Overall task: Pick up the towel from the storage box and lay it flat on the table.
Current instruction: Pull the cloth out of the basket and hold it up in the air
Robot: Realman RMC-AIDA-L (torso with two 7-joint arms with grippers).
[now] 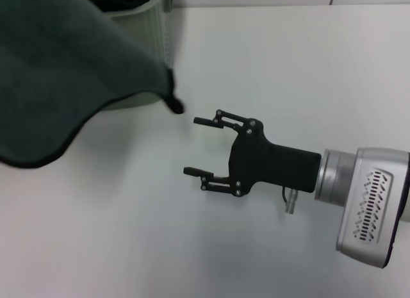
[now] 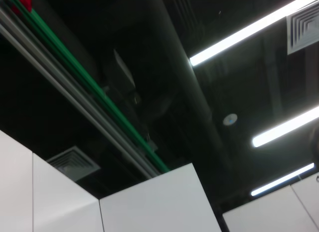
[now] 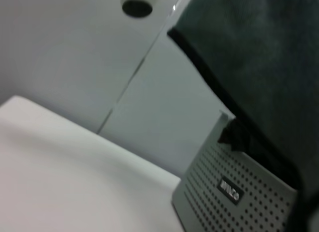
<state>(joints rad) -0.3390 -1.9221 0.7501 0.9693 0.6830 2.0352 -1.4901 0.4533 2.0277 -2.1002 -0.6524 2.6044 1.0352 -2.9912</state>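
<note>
The dark green towel point(image 1: 61, 74) hangs in the air at the upper left of the head view, spread wide, its dark stitched edge and one corner dangling near the storage box point(image 1: 144, 38). It hides most of the box. The left gripper is out of view, hidden behind or above the towel. My right gripper point(image 1: 195, 146) is open and empty, low over the white table point(image 1: 192, 247), pointing at the towel's dangling corner from the right, a short gap away. The right wrist view shows the towel point(image 3: 259, 57) above the perforated box point(image 3: 234, 197) with its dark label.
A white wall point(image 3: 75, 67) stands behind the table's far edge. The left wrist view shows only ceiling, lights and partition tops.
</note>
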